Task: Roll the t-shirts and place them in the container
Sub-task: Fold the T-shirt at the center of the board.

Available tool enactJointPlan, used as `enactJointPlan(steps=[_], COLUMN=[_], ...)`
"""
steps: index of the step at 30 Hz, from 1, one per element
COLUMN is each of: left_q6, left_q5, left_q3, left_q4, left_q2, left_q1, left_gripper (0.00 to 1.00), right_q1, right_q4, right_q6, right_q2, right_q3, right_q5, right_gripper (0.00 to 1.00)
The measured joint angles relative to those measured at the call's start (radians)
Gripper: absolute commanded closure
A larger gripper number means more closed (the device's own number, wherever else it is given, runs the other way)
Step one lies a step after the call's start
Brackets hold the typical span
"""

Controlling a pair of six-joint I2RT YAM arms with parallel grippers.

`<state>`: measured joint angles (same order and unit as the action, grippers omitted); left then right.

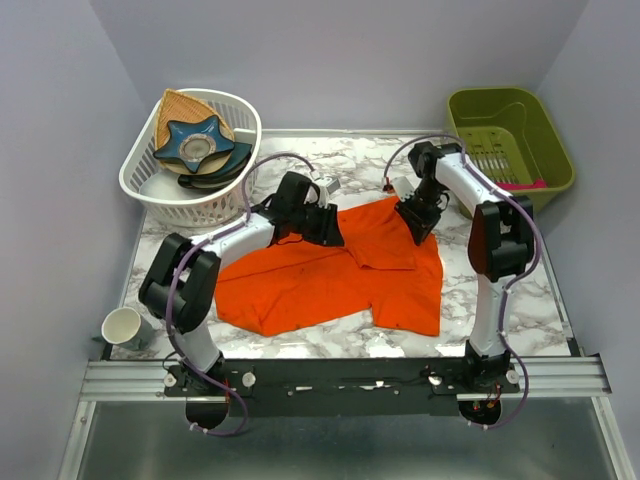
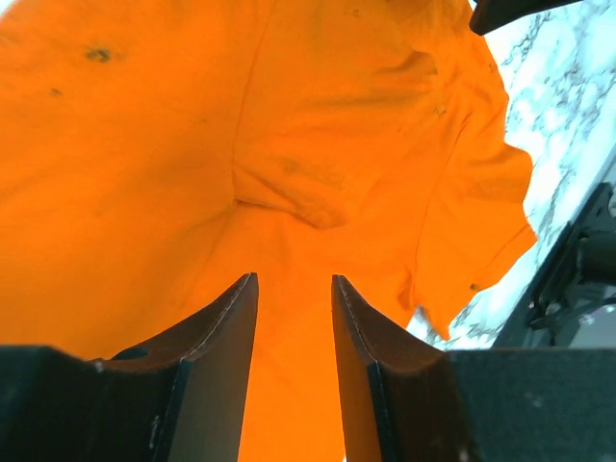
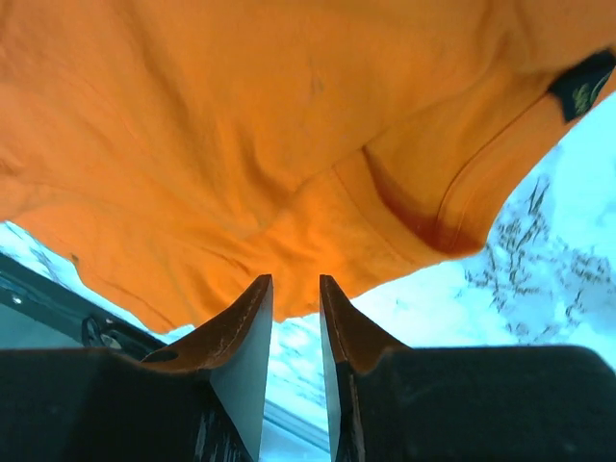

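One bright orange t-shirt (image 1: 320, 280), short-sleeved, lies at the centre of the marble desk (image 1: 520, 310), its body reaching toward the near edge and its far part turned over on itself in loose creases. A few small dark specks (image 2: 96, 55) mark the cloth, and a black label (image 3: 582, 85) sits at one hem. The left hand (image 1: 325, 225) is over the shirt's far edge, left of centre. Its fingers stand narrowly apart and orange cloth fills the gap, but whether it is pinched cannot be told. The right hand (image 1: 415, 222) is at the shirt's far right edge, fingers likewise narrowly apart. The hem meets the fingertips and desk shows through the gap, and again a grip cannot be told. A white laundry basket (image 1: 150, 185) stands at the far left corner, holding a tan woven fan-shaped piece (image 1: 180, 105) and a blue star-shaped dish (image 1: 200, 140). A green bin (image 1: 555, 150) stands at the far right corner with a small pink item (image 1: 525, 185) inside. A paper cup (image 1: 122, 325) stands upright at the near left corner.
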<state>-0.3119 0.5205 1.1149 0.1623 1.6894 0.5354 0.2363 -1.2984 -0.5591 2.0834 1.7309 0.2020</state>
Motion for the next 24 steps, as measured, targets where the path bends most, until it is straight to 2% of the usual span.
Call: enactJointPlan(steps=[5,13,24], left_q6=[-0.1,-0.305,-0.353], left_q5=[0.053,0.228,0.272], left_q3=[-0.006,-0.008,0.039], left_q4=[-0.095,-0.357,-0.406], left_q2=[0.091,0.243,0.356], left_q1=[0.019,0.055,0.1], left_gripper=[0.57,0.6,0.58], right_q1=[0.0,0.0,0.0], right_q4=[0.029,0.085,0.103], right_q6=[0.012,0.02,0.016], right_q2=[0.041,0.066,0.085], right_q3=[0.039,0.026,0.019], right_q5=[0.054,0.097,0.166], right_gripper=[0.7,0.74,0.75])
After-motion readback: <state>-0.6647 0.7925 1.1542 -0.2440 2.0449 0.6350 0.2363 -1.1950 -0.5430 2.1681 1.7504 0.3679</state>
